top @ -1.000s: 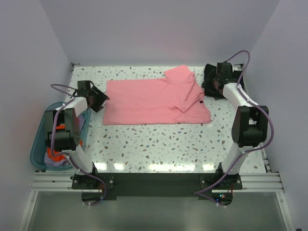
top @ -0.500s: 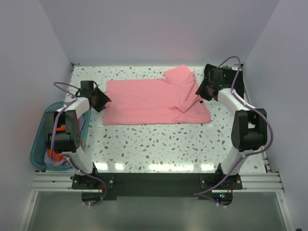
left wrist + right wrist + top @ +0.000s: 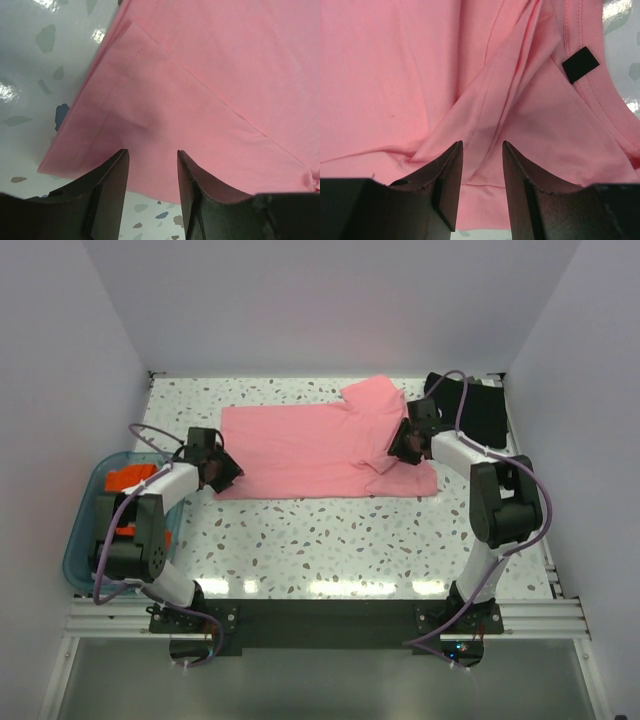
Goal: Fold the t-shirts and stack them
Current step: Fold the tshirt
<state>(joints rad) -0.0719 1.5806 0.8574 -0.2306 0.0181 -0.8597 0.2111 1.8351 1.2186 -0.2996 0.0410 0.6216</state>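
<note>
Both arms have swung inward onto the salmon-pink t-shirt, which lies spread flat on the table. The left gripper now hangs over the shirt's near-left hem corner, jaws apart. The right gripper has moved off the folded black t-shirt to the creased cloth beside the neck label, its jaws also apart
</note>
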